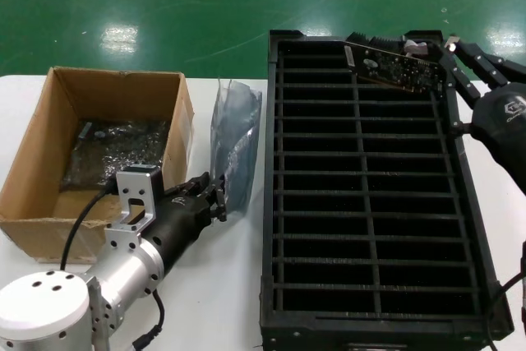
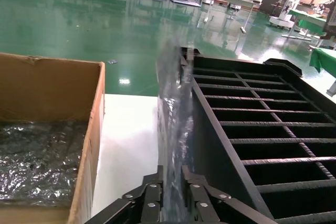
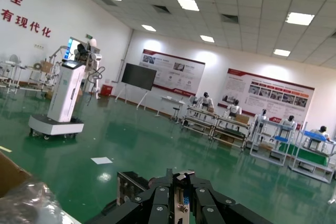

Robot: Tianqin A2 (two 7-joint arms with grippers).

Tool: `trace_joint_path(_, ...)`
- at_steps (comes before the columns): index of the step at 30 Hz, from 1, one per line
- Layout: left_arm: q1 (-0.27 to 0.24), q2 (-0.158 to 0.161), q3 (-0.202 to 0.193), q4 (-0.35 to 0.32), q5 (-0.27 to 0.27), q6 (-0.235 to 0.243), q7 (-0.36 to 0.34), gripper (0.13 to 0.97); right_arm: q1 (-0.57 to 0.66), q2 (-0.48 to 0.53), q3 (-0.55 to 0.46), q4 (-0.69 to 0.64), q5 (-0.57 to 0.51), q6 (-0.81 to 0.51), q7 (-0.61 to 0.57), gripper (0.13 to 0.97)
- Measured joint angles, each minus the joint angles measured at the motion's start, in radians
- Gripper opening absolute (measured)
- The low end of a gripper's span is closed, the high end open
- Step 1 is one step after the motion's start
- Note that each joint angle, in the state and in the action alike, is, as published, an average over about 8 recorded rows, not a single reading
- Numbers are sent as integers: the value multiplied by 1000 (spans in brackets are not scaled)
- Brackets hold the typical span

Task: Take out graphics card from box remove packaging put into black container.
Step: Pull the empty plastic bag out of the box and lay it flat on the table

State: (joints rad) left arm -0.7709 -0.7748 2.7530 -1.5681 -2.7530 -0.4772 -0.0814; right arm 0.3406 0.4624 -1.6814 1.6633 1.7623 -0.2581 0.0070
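Right end effector: closed on the graphics card, gripping it at its end nearest the black container's right wall. The right wrist view shows the fingers clamped around a port on the card.
Graphics card: bare of wrapping, held tilted above the far right slots of the black container. It is not yet seated in a slot.
Left end effector: clenched on the bottom edge of the packaging, which stands upright on the desk between the box and the container's left wall.
Packaging: empty, translucent and limp; its upper part leans toward the container rim.
Box: open on the left side of the desk, with dark wrapped bundles inside.
Step in hand (judged): lowering the card into a far right slot.
Risk 1: the card is tilted, so its lower edge may land on a rib instead of entering a slot, and could jam or twist in the grip.
Risk 2: the grip is at one end only; contact with a rib could lever the card out of the fingers.
Risk 3: early release would let the card fall flat across the ribs.
Risk 4: the packaging, if released, may flop over the container's left column.
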Motion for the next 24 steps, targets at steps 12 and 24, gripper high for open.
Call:
trace_joint_path(12, -35, -67, 0, -28, 0, 56, 38, 316, 18, -18, -35, 59, -265, 0, 228, 179)
trace_joint_path(24, 11, -176, -101, -171, 124, 97, 256, 576, 177, -185, -21, 175, -747, -408, 443, 179)
